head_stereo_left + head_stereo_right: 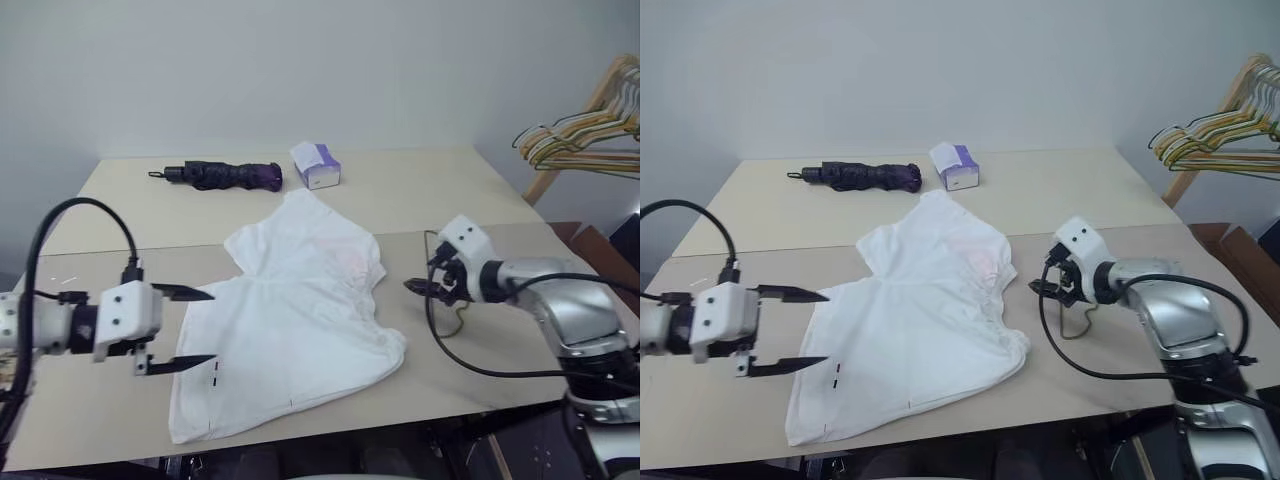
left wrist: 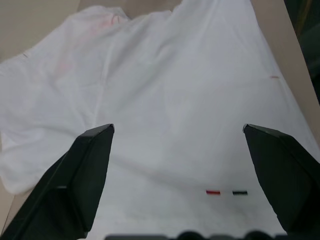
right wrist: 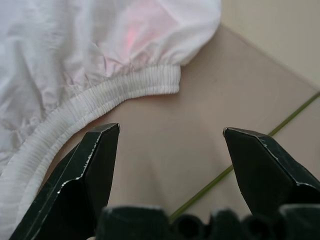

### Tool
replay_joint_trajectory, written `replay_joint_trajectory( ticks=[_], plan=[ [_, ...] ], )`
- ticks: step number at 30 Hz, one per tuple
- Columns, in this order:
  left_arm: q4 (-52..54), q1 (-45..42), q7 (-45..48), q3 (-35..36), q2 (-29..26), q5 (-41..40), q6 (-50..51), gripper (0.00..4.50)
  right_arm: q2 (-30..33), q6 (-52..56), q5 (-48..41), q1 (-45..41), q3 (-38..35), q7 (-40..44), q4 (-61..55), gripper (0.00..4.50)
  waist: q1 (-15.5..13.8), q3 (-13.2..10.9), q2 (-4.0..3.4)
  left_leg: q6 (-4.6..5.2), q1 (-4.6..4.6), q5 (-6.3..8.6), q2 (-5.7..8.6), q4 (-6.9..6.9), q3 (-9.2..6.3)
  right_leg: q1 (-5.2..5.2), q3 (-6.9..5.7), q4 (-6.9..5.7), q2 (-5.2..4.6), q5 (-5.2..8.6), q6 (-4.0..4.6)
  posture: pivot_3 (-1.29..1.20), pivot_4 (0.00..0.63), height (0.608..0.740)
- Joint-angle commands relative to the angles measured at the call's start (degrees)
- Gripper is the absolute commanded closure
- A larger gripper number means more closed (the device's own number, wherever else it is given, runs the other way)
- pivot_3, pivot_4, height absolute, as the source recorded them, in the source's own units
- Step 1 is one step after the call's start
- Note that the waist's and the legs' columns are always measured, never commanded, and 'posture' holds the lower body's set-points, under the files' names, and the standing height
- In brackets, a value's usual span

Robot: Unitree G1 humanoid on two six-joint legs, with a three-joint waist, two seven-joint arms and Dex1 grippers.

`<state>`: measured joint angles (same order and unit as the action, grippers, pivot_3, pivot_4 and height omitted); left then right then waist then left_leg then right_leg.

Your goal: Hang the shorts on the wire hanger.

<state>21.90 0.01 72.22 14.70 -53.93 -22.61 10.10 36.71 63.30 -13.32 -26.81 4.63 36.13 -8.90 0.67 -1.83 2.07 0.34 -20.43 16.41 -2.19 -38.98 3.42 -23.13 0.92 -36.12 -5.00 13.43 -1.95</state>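
The white shorts (image 1: pixel 295 320) lie spread flat across the middle of the table, elastic waist toward the right and small dark marks near the front-left hem. My left gripper (image 1: pixel 205 328) hovers at their left hem, open, with nothing between its black fingers (image 2: pixel 92 165). My right gripper (image 1: pixel 415 287) is just right of the waistband (image 3: pixel 125 92), open and empty, above bare table. The thin olive wire hanger (image 3: pixel 226 172) lies on the table under and beside the right gripper; only a short stretch of the wire (image 1: pixel 1080 328) shows.
A folded dark purple umbrella (image 1: pixel 225 176) and a white-and-purple tissue box (image 1: pixel 316 165) sit at the back of the table (image 1: pixel 450 190). A bunch of coloured hangers (image 1: pixel 585 135) hangs on a wooden rack beyond the right edge. A black cable loops below my right wrist.
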Motion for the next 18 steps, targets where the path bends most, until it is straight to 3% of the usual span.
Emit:
replay_joint_trajectory(
  ticks=[1, 10, 14, 18],
  plan=[
    [1.4, -4.8, -4.1, -3.0, 2.0, -0.8, 1.5, 0.01, -3.2, 2.7, 2.0, -1.0, -2.2, -6.6, 3.7, 0.61, 0.1, 0.0, -0.03, -0.02, -0.06, -0.01, 0.04, 0.00, -0.03, -0.05, 0.00, -0.01, -0.02, -0.01, -0.02, -0.02, 0.000, 0.740],
    [0.9, -8.2, -4.9, -7.5, 3.4, -0.3, 0.0, 0.01, -6.2, 1.5, 2.0, -1.0, -4.0, -10.9, 10.4, 0.61, 1.7, 0.0, -0.05, -0.01, -0.04, -0.02, 0.13, 0.00, -0.06, -0.03, 0.07, 0.03, -0.07, -0.05, -0.10, -0.03, 0.000, 0.740],
    [0.8, -8.5, -4.1, -7.7, 3.4, -1.0, -0.2, 0.01, -6.2, 4.3, -1.6, -1.6, -5.6, -7.7, 12.7, 0.61, 2.1, 0.0, -0.04, 0.00, 0.00, -0.02, 0.13, 0.00, -0.09, 0.02, 0.10, 0.04, -0.06, -0.05, -0.11, -0.03, 0.000, 0.740],
    [0.5, -9.4, -4.7, -8.5, 4.2, -0.5, -0.9, 0.00, -6.2, 4.8, -0.3, -1.4, -2.5, -7.9, 15.2, 1.58, 2.3, 0.0, -0.03, 0.00, 0.02, -0.02, 0.12, 0.00, -0.09, 0.03, 0.11, 0.04, -0.05, -0.05, -0.11, -0.03, 0.000, 0.740]
  ],
)
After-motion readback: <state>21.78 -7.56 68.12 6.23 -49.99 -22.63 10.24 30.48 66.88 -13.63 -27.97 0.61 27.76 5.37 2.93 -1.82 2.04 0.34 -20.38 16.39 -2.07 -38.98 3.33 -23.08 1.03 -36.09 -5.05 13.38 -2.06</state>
